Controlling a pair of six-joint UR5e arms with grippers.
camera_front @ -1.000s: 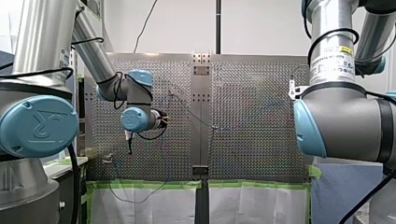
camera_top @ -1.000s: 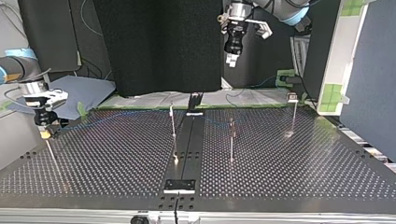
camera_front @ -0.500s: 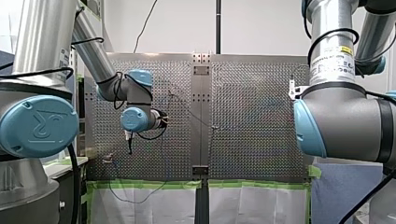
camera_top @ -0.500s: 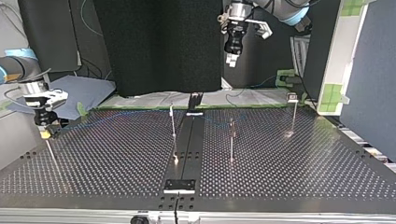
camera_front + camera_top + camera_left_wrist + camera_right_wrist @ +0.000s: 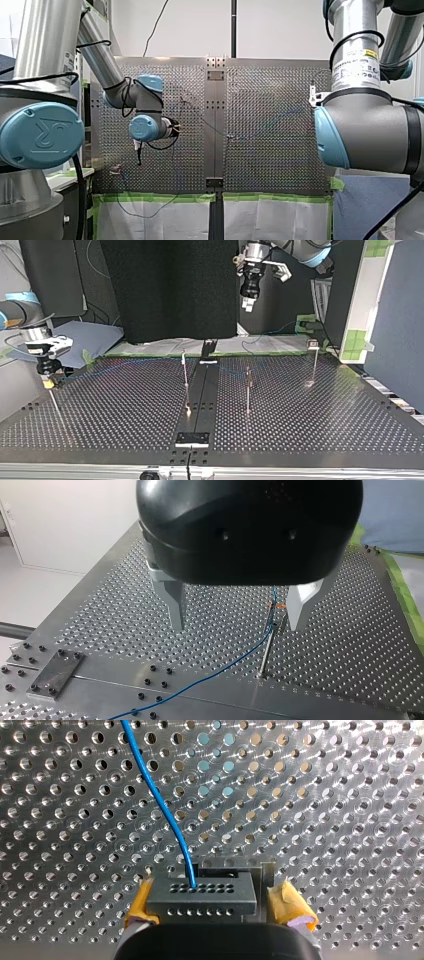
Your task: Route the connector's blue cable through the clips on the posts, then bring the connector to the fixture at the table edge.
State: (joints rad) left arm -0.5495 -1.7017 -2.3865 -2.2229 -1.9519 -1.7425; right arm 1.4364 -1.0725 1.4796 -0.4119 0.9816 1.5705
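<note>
- The perforated worktop (image 5: 310, 410) fills the top view, and a dark strip (image 5: 200, 390) runs down its middle from the far edge to the near one.
- Your left arm (image 5: 135, 100) comes in at the front view's left and reaches out over the worktop. Your right arm (image 5: 365, 125) looms at that view's right, close to the camera.
- Your left hand (image 5: 247, 304) hangs high over the worktop's far edge in the top view, well apart from everything on it. In the left wrist view its two metal fingers (image 5: 175, 600) stand wide apart with nothing between them.
- Your right hand (image 5: 49, 384) is at the top view's left, just above the tip of a thin post and clear of the worktop.
- Four thin posts (image 5: 185, 372) stand upright in the top view: one under the right hand, one on each side of the dark strip, and one at the far right carrying a small clip (image 5: 313, 344) on its top.
- The connector (image 5: 200, 895) is a dark block with two rows of small holes. In the right wrist view the right hand's yellow pads (image 5: 142, 902) are clamped on it, one at each end.
- The blue cable (image 5: 160, 805) leaves the connector's face and curves away over the holes. In the top view it shows faintly from the right hand toward the post beside the strip. In the left wrist view it reaches a post's top ahead of the left hand, then trails across the worktop. You cannot tell whether it sits in a clip there.
</note>
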